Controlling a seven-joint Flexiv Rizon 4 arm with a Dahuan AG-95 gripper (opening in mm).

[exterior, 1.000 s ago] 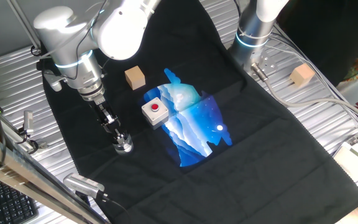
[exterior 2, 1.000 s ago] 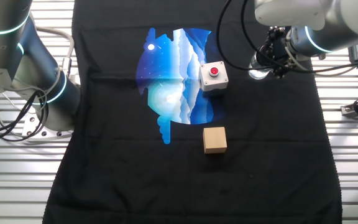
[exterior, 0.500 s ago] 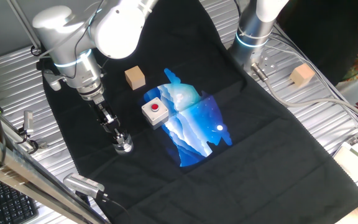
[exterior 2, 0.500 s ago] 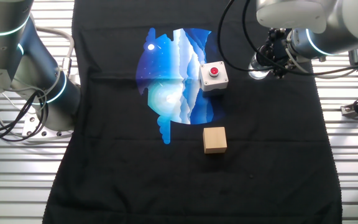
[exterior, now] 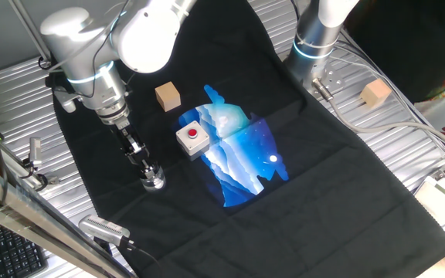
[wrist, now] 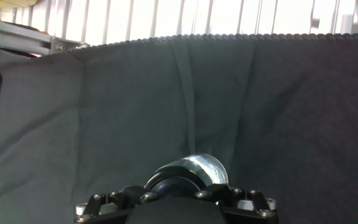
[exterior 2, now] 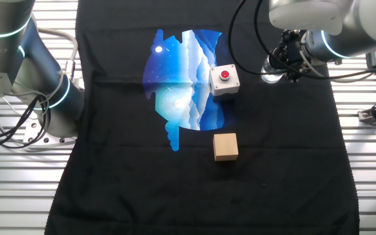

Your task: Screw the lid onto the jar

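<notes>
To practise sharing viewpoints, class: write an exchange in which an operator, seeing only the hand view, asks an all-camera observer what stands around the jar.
Operator: I see the jar and the black cloth. What stands nearest?
Observer: A white box with a red button, at the edge of the cloth's blue print.
Operator: Anything else on the cloth?
Observer: A tan wooden cube, apart from the box and not touching it.
</notes>
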